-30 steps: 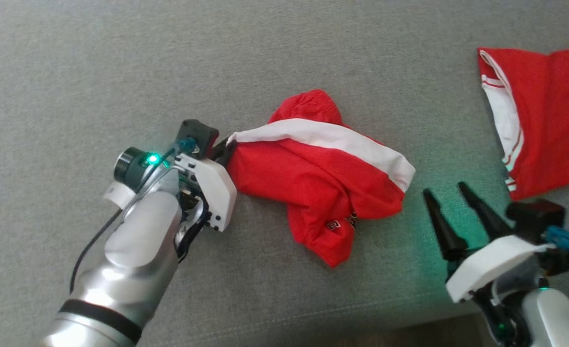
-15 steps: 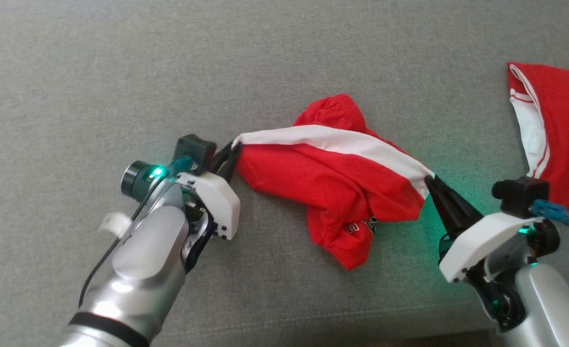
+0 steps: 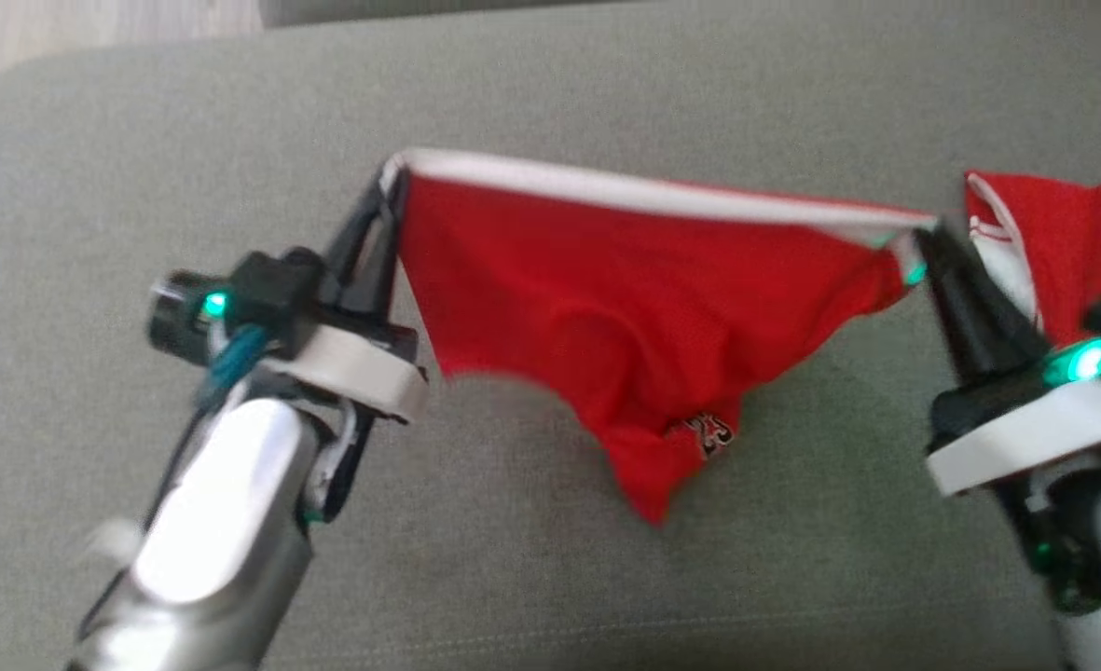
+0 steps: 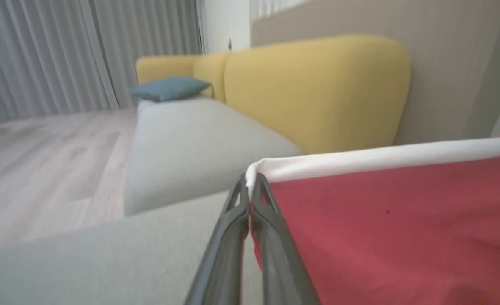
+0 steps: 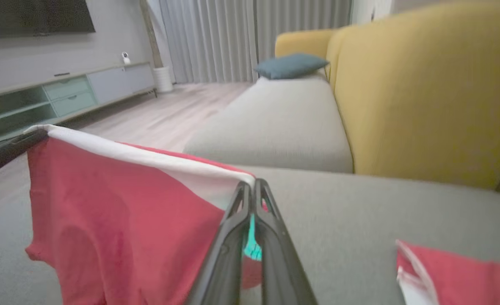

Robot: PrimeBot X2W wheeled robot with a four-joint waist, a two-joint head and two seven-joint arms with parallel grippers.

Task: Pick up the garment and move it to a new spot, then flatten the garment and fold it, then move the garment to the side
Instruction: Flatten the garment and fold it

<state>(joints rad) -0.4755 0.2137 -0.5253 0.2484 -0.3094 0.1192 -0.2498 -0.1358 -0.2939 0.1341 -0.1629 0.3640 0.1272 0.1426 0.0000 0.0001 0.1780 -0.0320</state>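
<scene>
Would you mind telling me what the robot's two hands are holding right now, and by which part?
Both hold the red fabric garment by its white band: the left hand pinches one end, the right hand the other.

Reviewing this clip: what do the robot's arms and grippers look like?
Left gripper and right gripper each have two long, dark, tapering fingers on a white plate, with a black block and a green light behind. A teal cable loops at the left wrist. The left forearm is glossy silver.
</scene>
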